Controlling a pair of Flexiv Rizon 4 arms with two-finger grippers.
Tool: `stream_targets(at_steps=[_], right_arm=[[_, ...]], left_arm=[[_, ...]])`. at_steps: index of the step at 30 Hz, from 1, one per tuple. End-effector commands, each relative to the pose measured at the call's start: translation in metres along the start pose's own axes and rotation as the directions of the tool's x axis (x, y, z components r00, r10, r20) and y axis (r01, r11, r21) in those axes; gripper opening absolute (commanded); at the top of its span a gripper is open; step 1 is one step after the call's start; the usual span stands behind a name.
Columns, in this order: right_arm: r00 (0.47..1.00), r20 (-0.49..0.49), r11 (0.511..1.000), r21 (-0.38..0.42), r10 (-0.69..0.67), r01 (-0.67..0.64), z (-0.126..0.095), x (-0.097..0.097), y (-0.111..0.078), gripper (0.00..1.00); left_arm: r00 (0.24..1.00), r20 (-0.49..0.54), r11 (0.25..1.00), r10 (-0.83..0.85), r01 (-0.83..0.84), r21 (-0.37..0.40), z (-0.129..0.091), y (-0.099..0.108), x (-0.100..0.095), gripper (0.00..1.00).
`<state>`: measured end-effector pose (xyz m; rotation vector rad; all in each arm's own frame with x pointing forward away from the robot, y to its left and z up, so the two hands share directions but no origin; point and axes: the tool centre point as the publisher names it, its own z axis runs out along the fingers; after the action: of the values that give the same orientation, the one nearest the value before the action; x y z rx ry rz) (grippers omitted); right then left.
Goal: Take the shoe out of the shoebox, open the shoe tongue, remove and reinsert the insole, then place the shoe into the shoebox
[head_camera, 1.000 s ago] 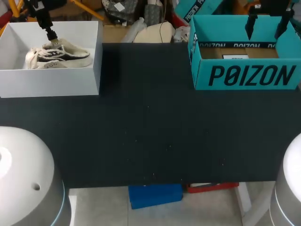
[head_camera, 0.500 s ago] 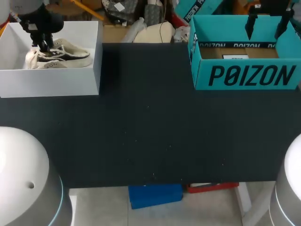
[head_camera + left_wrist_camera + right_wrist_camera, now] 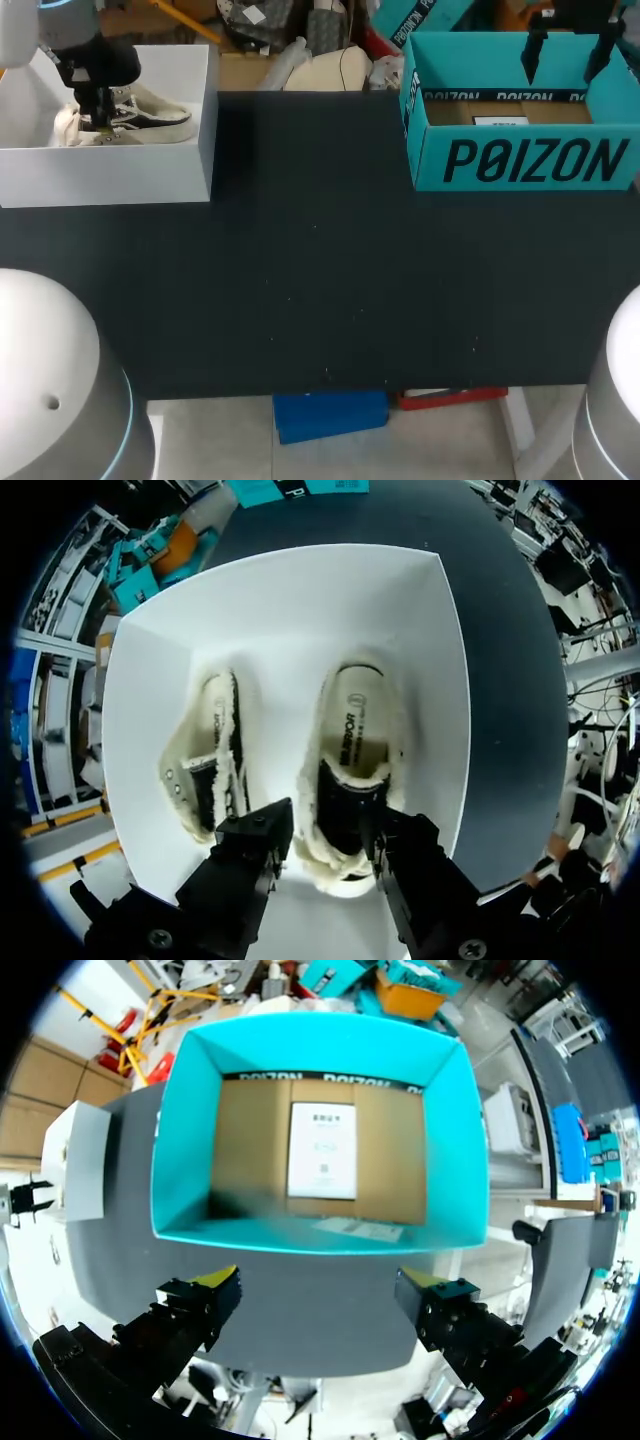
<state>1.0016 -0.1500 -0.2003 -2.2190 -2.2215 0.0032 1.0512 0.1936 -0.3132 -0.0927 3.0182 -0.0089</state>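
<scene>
The left tool (image 3: 325, 832) straddled the toe of a shoe (image 3: 352, 742) in the white shoebox (image 3: 300, 610), its grip impossible to tell; the right tool (image 3: 318, 1285) hung wide above the teal box (image 3: 468, 1150).

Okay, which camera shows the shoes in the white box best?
The left wrist view: it looks straight down into the white box, showing both shoes and their fleecy linings. The head view shows them small, side-on, partly behind the left arm. The right wrist view shows none of them.

Shoes (image 3: 160, 118) lie in the left box (image 3: 100, 175); another box (image 3: 520, 160) stands right.
</scene>
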Motion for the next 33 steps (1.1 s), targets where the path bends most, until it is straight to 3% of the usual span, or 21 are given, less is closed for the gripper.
stream_targets(at_steps=[1, 10, 17, 31, 33], right_arm=[[1.0, 0.0, 1.0, 0.0, 0.0, 0.0, 0.0, 0.0, 0.0, 1.0], [1.0, 0.0, 1.0, 0.0, 0.0, 0.0, 0.0, 0.0, 0.0, 1.0], [1.0, 0.0, 1.0, 0.0, 0.0, 0.0, 0.0, 0.0, 0.0, 1.0], [1.0, 0.0, 1.0, 0.0, 0.0, 0.0, 0.0, 0.0, 0.0, 1.0], [1.0, 0.0, 1.0, 0.0, 0.0, 0.0, 0.0, 0.0, 0.0, 1.0]], left_arm=[[1.0, -0.015, 1.0, -0.018, 0.018, -0.012, 0.018, 0.005, -0.005, 0.44], [0.999, -0.034, 0.998, -0.042, 0.041, -0.045, 0.053, 0.022, -0.003, 0.49], [0.998, -0.042, 0.998, -0.05, 0.048, -0.045, 0.074, 0.021, -0.005, 0.55], [0.997, -0.061, 0.998, -0.054, 0.051, -0.048, 0.093, 0.009, -0.009, 0.46], [0.996, -0.066, 0.997, -0.054, 0.05, -0.051, 0.095, 0.008, -0.009, 0.41]])
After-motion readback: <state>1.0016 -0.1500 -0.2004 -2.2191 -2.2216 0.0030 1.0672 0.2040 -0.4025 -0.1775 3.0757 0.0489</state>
